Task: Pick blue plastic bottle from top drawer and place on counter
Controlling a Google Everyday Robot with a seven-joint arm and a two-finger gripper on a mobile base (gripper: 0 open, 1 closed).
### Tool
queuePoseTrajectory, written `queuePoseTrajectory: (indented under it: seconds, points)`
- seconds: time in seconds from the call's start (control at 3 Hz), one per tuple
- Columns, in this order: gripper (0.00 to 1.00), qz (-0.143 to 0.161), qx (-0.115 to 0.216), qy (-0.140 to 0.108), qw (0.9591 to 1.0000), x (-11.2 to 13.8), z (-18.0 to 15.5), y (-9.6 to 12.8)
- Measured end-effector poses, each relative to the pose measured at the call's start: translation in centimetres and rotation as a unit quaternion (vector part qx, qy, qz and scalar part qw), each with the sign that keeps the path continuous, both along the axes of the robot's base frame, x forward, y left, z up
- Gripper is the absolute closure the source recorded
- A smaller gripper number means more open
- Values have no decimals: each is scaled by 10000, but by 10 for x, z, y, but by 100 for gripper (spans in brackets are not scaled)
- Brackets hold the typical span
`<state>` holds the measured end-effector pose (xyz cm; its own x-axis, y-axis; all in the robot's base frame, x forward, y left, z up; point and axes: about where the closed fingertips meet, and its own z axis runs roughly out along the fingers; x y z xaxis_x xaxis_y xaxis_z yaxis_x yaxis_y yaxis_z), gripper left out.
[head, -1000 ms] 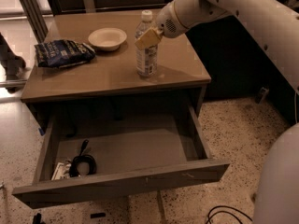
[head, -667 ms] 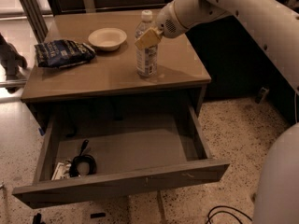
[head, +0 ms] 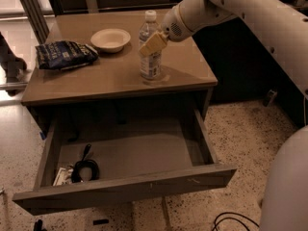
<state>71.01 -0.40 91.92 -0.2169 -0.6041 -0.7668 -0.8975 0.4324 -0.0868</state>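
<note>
Pincer (head: 153, 44) against upright blue plastic bottle (head: 150, 66), on counter (head: 185, 67)

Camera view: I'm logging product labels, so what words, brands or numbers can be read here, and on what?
blue plastic bottle label: print too blurred to read.
snack bag: pale markings, unreadable.
bowl, counter, top drawer: no text visible.
The tool is at the bottle's shoulder, above the counter.
</note>
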Motion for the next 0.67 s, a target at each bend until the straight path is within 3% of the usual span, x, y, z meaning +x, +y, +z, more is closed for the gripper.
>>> queuePoseTrajectory:
  seconds: [0.67]
  points:
    - [0,0,0,0,10000,0,0,0]
